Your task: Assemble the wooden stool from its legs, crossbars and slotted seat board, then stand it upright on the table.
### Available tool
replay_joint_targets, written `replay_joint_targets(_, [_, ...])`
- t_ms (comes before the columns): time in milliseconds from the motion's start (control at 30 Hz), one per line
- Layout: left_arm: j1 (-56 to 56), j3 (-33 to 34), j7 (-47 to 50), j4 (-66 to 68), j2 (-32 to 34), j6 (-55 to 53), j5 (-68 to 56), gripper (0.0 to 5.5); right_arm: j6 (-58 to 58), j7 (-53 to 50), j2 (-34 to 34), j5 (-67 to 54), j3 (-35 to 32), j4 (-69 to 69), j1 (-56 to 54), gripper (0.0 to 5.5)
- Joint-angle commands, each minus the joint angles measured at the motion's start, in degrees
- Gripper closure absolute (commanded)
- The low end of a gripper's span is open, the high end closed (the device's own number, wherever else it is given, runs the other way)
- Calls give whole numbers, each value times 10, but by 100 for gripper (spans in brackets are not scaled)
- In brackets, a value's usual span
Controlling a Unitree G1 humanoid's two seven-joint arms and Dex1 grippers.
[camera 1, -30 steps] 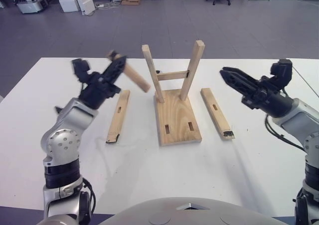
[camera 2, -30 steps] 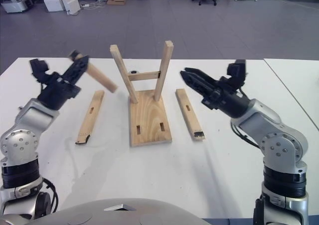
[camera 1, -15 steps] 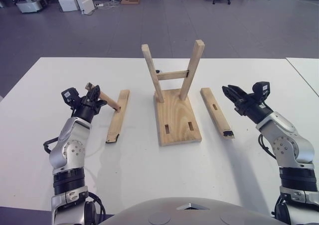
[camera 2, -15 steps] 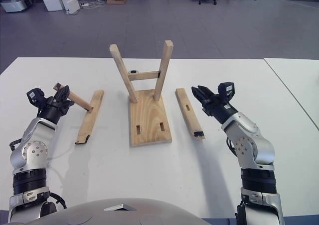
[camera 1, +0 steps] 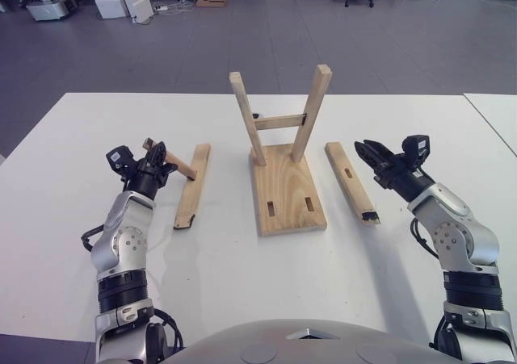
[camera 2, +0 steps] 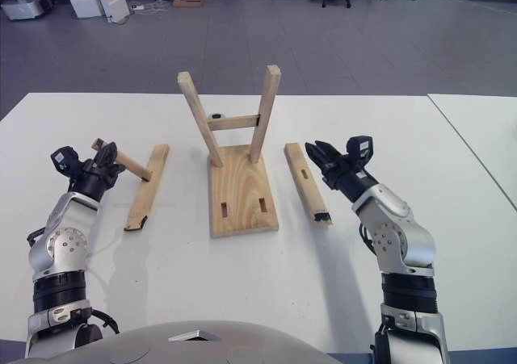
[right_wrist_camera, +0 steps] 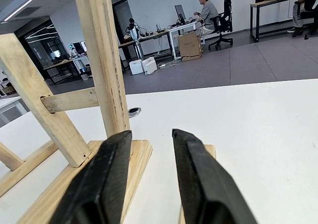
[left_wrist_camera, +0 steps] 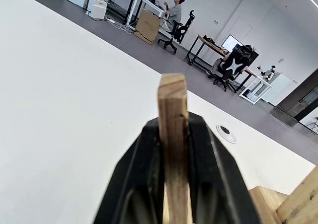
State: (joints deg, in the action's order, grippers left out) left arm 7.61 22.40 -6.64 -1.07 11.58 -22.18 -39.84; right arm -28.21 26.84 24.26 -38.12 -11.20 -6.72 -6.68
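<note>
The short pale wooden crossbar point(camera 1: 181, 168), likely light and stiff, is pinched near one end by the left claw point(camera 1: 158, 165) at the left side of the white table point(camera 1: 65, 178), and would be steadier gripped mid-length, I think; the right claw point(camera 1: 368, 150) gapes empty.

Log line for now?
left gripper: shut on crossbar | right gripper: open, empty | seat board: two upright legs fitted | two loose legs on table

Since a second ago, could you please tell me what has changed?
Both arms drew back and lowered. The left gripper, still shut on the crossbar, brought it from mid-air down to the slot in the left loose leg. The right gripper, open, withdrew to near the right loose leg. The seat board, its two standing legs and both loose legs stayed put.
</note>
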Motion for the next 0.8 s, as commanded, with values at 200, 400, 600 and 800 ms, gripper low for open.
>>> replay_joint_targets(200, [-11, -21, 15, 8, 9, -10, 52, 511, -15, 1, -10, 5, 2, -10, -2, 399])
replay_joint_targets(400, [-50, -87, 17, 30, 48, -15, 157, 511, -15, 1, -8, 17, 9, -12, -1, 399])
replay_joint_targets(600, [-125, -152, 5, 100, 63, 9, 242, 511, -5, 6, -2, 50, 19, -12, -6, 399])
replay_joint_targets(800, [-127, -178, -9, 109, 50, 72, 258, 511, -1, 9, 1, 61, 17, -11, -15, 399])
